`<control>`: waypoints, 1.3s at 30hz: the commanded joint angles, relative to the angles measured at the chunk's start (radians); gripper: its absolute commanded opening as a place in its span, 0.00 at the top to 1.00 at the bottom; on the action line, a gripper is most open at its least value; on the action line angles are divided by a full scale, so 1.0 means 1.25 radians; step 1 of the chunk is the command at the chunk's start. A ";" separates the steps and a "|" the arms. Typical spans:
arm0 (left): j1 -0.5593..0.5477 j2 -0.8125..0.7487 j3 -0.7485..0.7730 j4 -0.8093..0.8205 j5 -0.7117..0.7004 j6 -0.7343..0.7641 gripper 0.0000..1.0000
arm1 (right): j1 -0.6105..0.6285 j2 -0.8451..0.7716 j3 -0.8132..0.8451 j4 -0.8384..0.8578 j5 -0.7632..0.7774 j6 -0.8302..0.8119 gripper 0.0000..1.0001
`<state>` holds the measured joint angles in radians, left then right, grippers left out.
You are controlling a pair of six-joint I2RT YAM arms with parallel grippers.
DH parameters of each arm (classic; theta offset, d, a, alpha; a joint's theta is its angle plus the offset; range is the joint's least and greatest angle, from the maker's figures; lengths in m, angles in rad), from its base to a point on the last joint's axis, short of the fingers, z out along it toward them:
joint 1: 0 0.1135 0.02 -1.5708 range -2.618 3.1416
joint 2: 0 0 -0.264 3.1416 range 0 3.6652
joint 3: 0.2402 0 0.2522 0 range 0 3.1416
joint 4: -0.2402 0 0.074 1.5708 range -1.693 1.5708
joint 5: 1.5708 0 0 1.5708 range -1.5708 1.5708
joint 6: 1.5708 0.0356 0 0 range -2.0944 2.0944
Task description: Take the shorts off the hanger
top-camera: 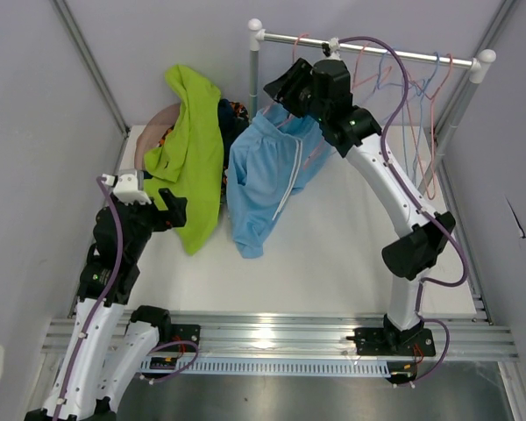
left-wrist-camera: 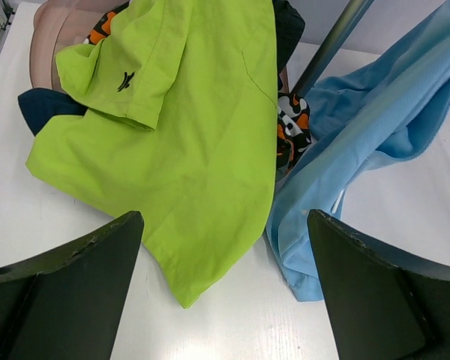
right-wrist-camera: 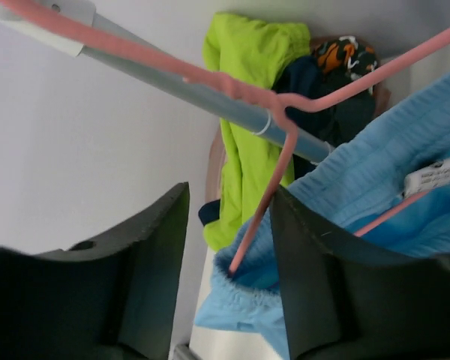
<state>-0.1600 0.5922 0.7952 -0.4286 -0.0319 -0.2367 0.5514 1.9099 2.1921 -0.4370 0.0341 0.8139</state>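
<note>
Light blue shorts point(top-camera: 263, 175) hang by the waistband from a pink hanger point(right-wrist-camera: 266, 187) on the rail point(top-camera: 377, 48), their lower end resting on the table. My right gripper point(top-camera: 276, 95) is up at that waistband. In the right wrist view its jaws point(right-wrist-camera: 229, 210) straddle the hanger arm and the blue waistband point(right-wrist-camera: 375, 187), which lie against the right finger; a gap remains at the left finger. Lime green shorts point(top-camera: 197, 149) lie on a pile at the left, over navy point(left-wrist-camera: 41, 109) and orange-black-white patterned shorts point(left-wrist-camera: 289, 127). My left gripper point(top-camera: 177, 209) hovers open above the green hem point(left-wrist-camera: 187, 127), holding nothing.
Several bare wire hangers point(top-camera: 421, 88) hang at the right end of the rail. The rail's left post point(top-camera: 254, 70) stands between the pile and the blue shorts. A pinkish-brown basin point(top-camera: 153, 132) sits under the pile. Grey walls close in on both sides.
</note>
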 commanded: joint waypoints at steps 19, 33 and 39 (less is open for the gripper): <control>-0.098 0.026 0.040 0.151 0.392 0.026 0.01 | -0.009 -0.130 -0.005 0.027 -0.014 -0.007 1.00; -0.202 0.249 0.109 0.533 0.484 -0.083 0.01 | 0.036 -0.369 -0.242 0.112 -0.008 0.047 1.00; -0.269 0.327 0.110 0.605 0.466 -0.109 0.09 | 0.037 -0.404 -0.272 0.121 -0.010 0.053 1.00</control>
<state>-0.4591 0.9863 0.9035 0.1947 0.5323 -0.3393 0.5945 1.4498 1.8507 -0.4061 0.0181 0.8734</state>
